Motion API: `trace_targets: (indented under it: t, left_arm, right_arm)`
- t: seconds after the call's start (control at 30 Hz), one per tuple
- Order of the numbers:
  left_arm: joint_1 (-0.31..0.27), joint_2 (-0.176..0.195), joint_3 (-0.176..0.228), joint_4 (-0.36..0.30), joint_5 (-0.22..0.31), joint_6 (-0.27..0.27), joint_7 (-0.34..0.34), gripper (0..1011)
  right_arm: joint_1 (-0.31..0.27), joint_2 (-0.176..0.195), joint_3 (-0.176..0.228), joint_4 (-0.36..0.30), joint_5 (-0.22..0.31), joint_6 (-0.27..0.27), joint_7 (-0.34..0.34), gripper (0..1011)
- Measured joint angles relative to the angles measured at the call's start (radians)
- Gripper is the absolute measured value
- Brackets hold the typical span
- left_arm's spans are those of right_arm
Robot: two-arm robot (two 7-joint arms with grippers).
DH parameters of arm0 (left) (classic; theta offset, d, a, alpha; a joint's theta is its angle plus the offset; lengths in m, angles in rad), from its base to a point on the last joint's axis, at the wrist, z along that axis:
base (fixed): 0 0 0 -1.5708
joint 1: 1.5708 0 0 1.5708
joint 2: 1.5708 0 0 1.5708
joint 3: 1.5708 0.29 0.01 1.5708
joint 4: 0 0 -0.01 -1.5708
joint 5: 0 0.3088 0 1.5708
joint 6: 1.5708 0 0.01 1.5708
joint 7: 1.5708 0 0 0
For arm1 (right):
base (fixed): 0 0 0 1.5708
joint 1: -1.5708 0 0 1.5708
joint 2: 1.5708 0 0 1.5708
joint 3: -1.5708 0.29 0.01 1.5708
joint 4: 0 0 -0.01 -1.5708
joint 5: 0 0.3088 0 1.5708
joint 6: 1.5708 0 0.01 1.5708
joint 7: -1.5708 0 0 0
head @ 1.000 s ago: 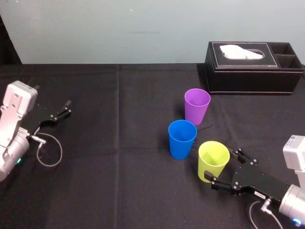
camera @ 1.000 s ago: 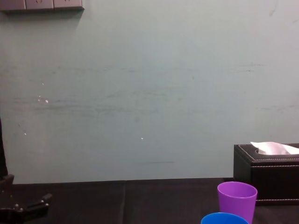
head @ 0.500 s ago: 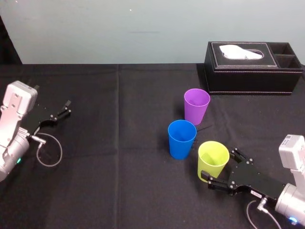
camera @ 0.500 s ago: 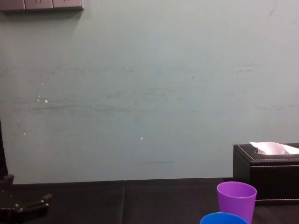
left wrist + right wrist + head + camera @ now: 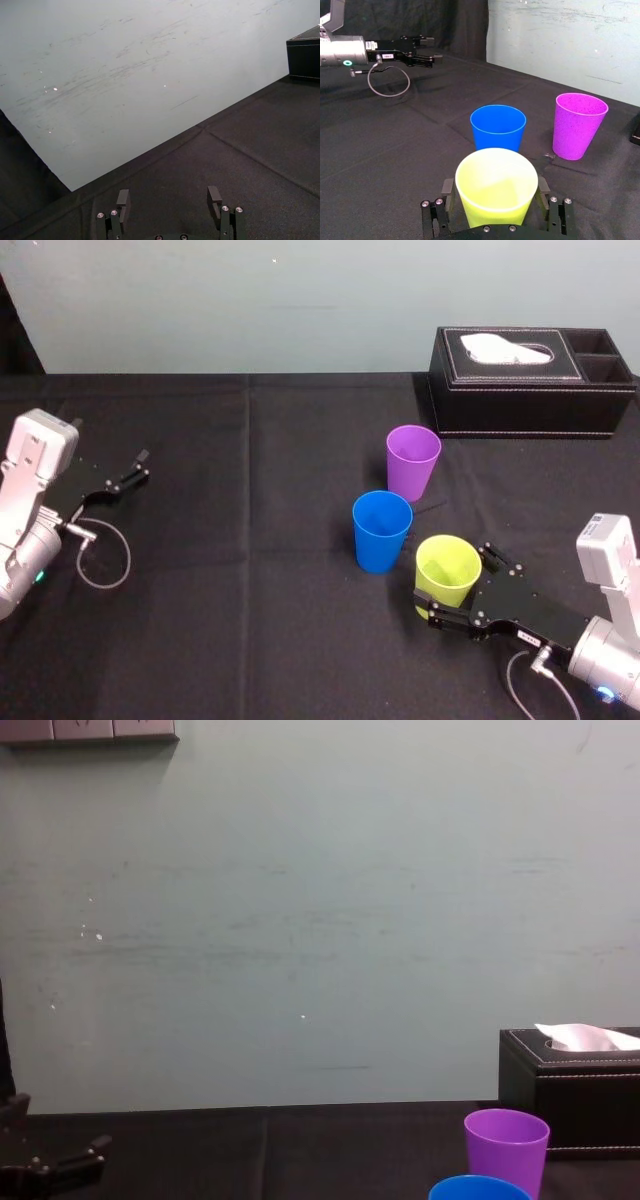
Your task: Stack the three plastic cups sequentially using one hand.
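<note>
Right gripper (image 5: 453, 578): fingers (image 5: 447, 187) spread wide, one flat bar on each side of the yellow-green cup (image 5: 496, 185). They sit right at its wall, and I can't tell if the pads make contact. I read it as released, not clamped. The cup stands upright between the bars on the black table cloth (image 5: 250, 590), mouth up. It is smooth, tapered and handle-less, wider at the rim than at the base, with nothing inside. Just past the fingertips is the blue cup (image 5: 381, 530), same shape and size, upright, a bit toward my left side. It is close to the yellow-green one, but I can't tell if they touch. Further out past the fingertips is the purple cup (image 5: 413, 462), also upright, clearly apart from the blue one. All three are separate, none nested. Beyond the purple cup, near the back edge of the table, is the black tissue box (image 5: 530, 390) with a white tissue at its slot. Left gripper (image 5: 140, 466) is parked well apart on the far left of the table, fingers spread with nothing between them, and a cable loop lies beside its wrist.
</note>
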Motion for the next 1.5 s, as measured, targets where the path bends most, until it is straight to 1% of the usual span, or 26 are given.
trace_targets:
  t: [0.27,0.43,0.5,0.57,0.6,0.83,0.97,1.13,1.27,1.37,1.5]
  left_arm:
    - [0.000,0.000,0.000,0.000,0.000,0.000,0.000,1011]
    - [0.000,0.000,0.000,0.000,0.000,0.000,0.000,1011]
    - [0.000,0.000,0.000,0.000,0.000,0.000,0.000,1011]
    - [0.000,0.000,0.000,0.000,0.000,0.000,0.000,1011]
    - [0.000,0.000,0.000,0.000,0.000,0.000,0.000,1011]
    - [0.000,0.000,0.000,0.000,0.000,0.000,0.000,1011]
    - [0.000,0.000,0.000,0.000,0.000,0.000,0.000,1011]
    - [0.000,0.000,0.000,0.000,0.000,0.000,0.000,1011]
    - [0.000,0.000,0.000,0.000,0.000,0.000,0.000,1011]
    - [0.000,0.000,0.000,0.000,0.000,0.000,0.000,1011]
    - [0.000,0.000,0.000,0.000,0.000,0.000,0.000,1011]
  right_arm:
    - [-0.002,0.001,0.001,0.000,0.000,-0.001,-0.001,995]
    - [-0.003,0.002,0.002,-0.001,0.000,-0.001,-0.001,906]
    - [-0.003,0.002,0.002,-0.001,0.000,-0.001,-0.001,836]
    - [-0.004,0.002,0.002,-0.001,0.000,-0.001,-0.002,805]
    - [-0.004,0.002,0.002,-0.001,0.000,-0.001,-0.002,773]
    - [-0.004,0.003,0.003,-0.002,0.000,-0.002,-0.002,738]
    - [-0.005,0.003,0.003,-0.002,0.001,-0.003,-0.002,734]
    - [-0.020,0.013,0.018,-0.033,0.005,-0.004,-0.009,735]
    - [-0.030,0.021,0.038,-0.065,0.003,0.001,-0.031,734]
    - [-0.037,0.029,0.064,-0.103,-0.024,0.012,-0.069,735]
    - [-0.029,0.031,0.094,-0.133,-0.037,0.042,-0.098,734]
